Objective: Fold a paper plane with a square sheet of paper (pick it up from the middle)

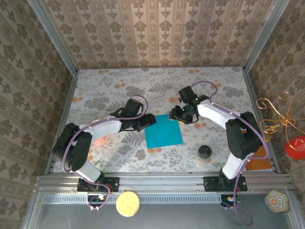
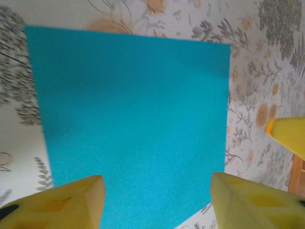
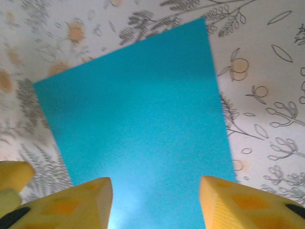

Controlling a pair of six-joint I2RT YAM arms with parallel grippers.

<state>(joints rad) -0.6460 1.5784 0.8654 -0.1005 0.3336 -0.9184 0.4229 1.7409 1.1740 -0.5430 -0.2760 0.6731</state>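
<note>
The square sheet of paper (image 1: 163,131) is teal-blue and lies flat and unfolded on the floral table. My left gripper (image 1: 144,122) hovers at its left edge, and my right gripper (image 1: 180,116) at its far right corner. In the left wrist view the sheet (image 2: 133,119) spreads out under the open left gripper (image 2: 157,202), with its yellow fingers (image 2: 71,202) wide apart and nothing pinched. In the right wrist view the sheet (image 3: 138,133) lies beneath the open right gripper (image 3: 155,202), whose jaws are over the sheet itself without holding it.
A small round jar (image 1: 205,153) stands on the table just right of the sheet's near corner. An orange-brown flat sheet (image 1: 259,160) lies at the table's right edge behind the right arm. A yellow disc (image 1: 127,203) rests on the front rail.
</note>
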